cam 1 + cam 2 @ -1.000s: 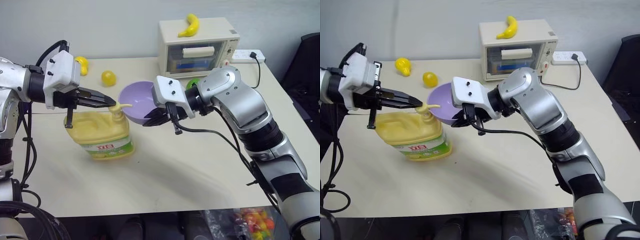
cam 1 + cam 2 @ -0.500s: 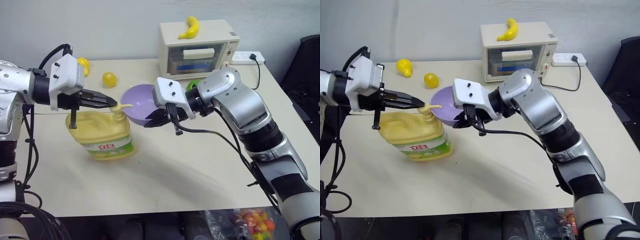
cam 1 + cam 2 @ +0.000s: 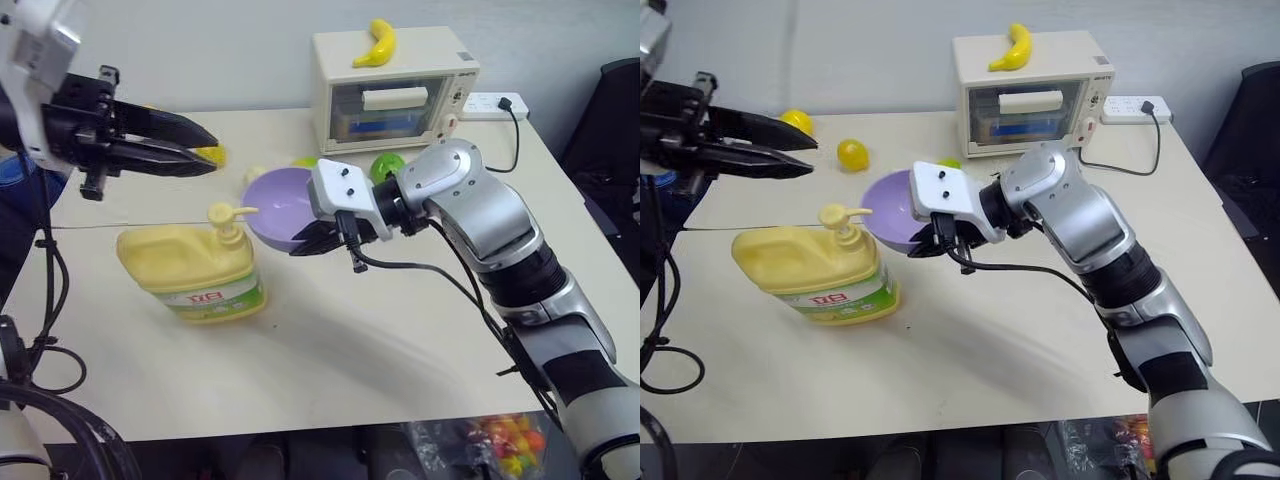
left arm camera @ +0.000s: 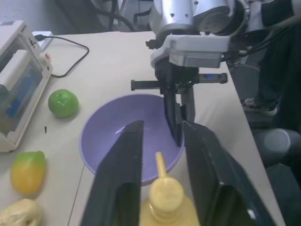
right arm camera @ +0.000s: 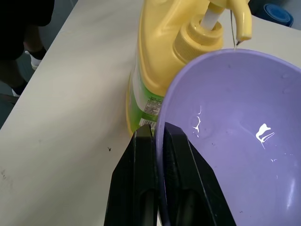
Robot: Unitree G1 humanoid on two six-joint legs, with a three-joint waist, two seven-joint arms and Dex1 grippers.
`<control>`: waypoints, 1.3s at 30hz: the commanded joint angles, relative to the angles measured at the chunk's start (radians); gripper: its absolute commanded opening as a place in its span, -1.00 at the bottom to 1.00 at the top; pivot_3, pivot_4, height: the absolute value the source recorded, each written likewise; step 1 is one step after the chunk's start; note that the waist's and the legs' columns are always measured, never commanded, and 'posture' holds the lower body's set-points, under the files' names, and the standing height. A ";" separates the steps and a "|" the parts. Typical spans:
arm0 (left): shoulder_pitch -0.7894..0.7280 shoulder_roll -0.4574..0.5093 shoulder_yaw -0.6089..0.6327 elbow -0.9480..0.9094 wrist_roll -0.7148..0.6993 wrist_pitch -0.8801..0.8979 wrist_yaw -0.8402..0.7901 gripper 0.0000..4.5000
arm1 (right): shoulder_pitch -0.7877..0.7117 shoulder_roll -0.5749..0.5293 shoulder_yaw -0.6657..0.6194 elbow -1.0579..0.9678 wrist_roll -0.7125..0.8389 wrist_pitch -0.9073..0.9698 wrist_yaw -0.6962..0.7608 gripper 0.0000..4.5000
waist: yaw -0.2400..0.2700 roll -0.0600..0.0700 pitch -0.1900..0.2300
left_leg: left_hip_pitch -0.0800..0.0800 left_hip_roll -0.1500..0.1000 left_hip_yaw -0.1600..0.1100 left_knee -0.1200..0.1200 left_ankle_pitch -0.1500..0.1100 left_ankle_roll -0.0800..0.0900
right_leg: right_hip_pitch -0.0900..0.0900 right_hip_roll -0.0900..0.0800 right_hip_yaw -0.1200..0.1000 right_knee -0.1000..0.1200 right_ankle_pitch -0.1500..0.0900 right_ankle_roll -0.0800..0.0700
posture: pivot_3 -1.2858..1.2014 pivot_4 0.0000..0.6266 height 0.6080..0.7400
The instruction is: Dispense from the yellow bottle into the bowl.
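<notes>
On the table [image 3: 330,340] we found the yellow bottle [image 3: 195,275] left of the bowl [image 3: 280,208], its spout over the bowl's rim, an oven [image 3: 393,85] behind, a banana [image 3: 375,42] on top.

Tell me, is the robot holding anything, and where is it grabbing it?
The right tool pinches the purple bowl by its rim, one finger inside and one outside. The left tool holds nothing, open above the yellow bottle.
</notes>
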 commanded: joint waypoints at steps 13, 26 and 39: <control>0.512 0.237 0.499 -0.290 -0.174 0.183 -0.018 0.99 | 0.420 -0.232 -0.144 -0.105 -0.061 -0.106 -0.143 -1.00 | 0.019 -0.001 0.001 | 0.001 0.000 0.002 0.001 -0.001 0.002 | 0.001 0.001 0.001 0.001 0.000 0.000 | 0.03 -0.52 1.00; 1.015 0.159 0.870 -0.496 -0.097 0.149 -0.033 0.99 | 0.687 -0.262 -0.276 0.213 -0.191 -0.459 -0.391 -1.00 | 0.022 -0.003 0.001 | 0.009 0.002 0.012 0.000 -0.003 0.005 | 0.005 0.002 0.007 -0.003 0.003 -0.003 | 0.03 -0.52 1.00; 1.002 0.162 0.795 -0.422 -0.119 0.069 0.020 1.00 | 0.706 -0.311 -0.386 0.129 -0.097 -0.356 -0.353 0.59 | 0.023 -0.002 0.002 | 0.020 0.003 0.012 -0.002 -0.007 0.012 | 0.019 0.003 0.007 -0.010 0.004 -0.003 | 0.03 -0.52 1.00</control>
